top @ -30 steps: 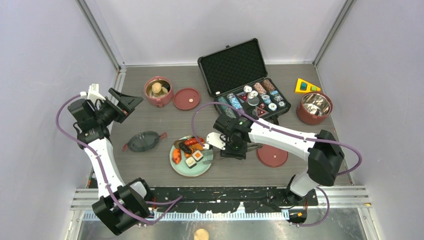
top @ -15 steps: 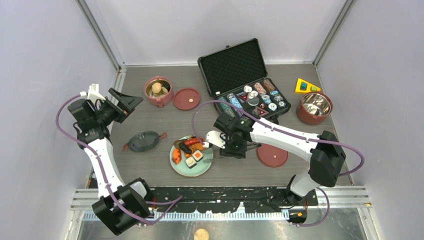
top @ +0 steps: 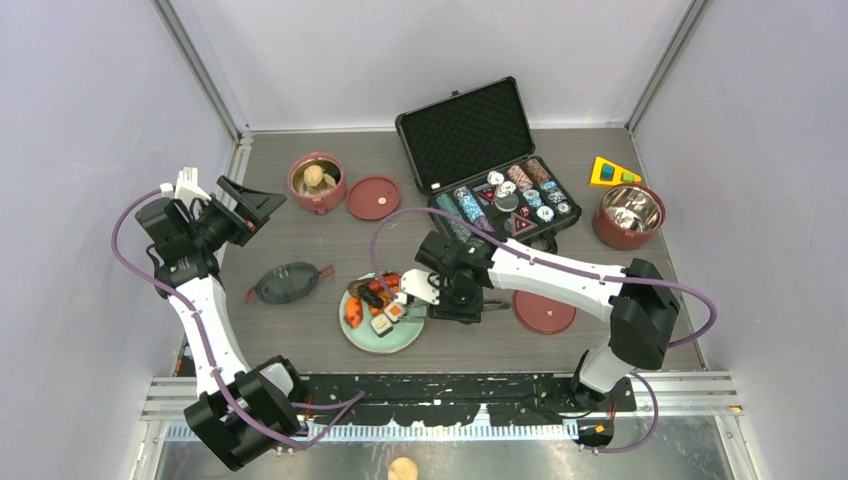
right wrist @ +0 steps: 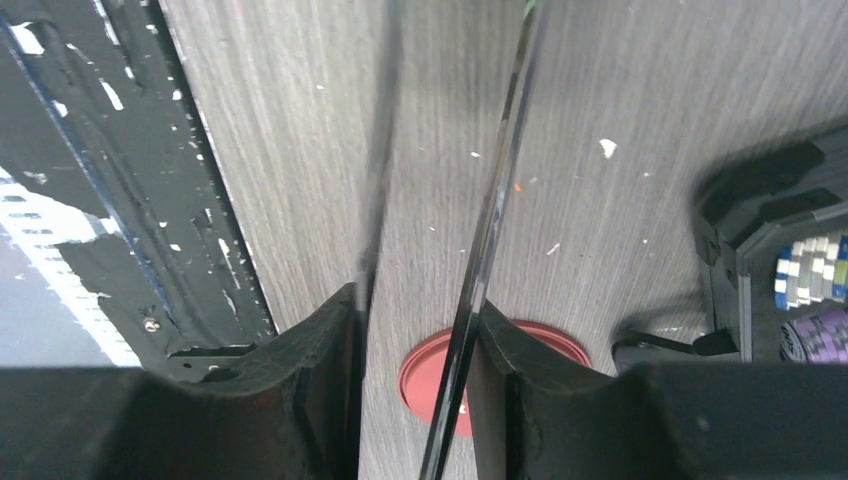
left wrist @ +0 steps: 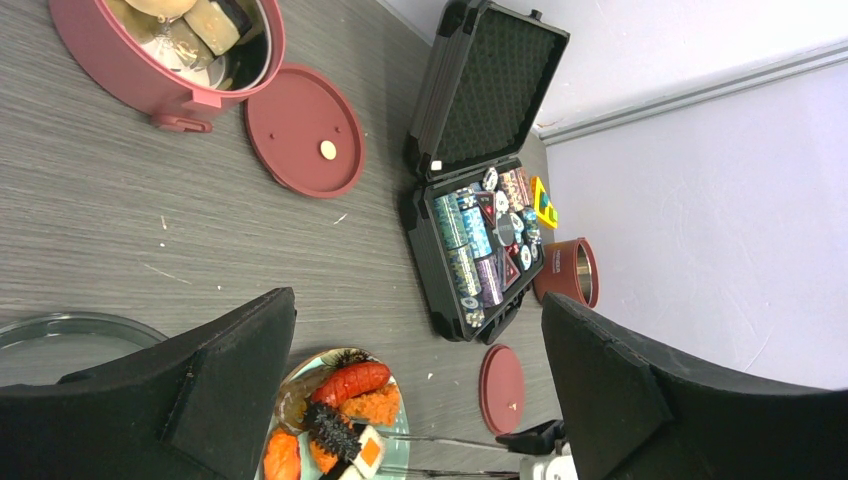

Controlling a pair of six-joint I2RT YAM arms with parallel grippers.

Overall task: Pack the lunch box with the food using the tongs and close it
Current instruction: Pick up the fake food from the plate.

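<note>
A: Surface?
B: Grey wood-grain table [top: 300,240]. At rear: maroon tier [top: 322,203], red lid [top: 373,197] just beside, open black case [top: 465,135], yellow wedge [top: 612,172], second maroon tier [top: 603,230]. Nearer: dark translucent lid [top: 287,282], pale green plate [top: 400,341], another red lid [top: 545,312].

The left gripper [left wrist: 418,308] is seen with its jaws spread wide, nothing held between them; at eleven o'clock a maroon lunch box tier [left wrist: 120,70] is seen, a flat red lid [left wrist: 305,130] lying just beside it at its four o'clock; an open black case [left wrist: 480,200] of poker chips is set at one o'clock; at six o'clock food [left wrist: 350,385] is piled on a pale green plate [left wrist: 398,440], the tongs [left wrist: 460,440] lying at its three o'clock.
</note>
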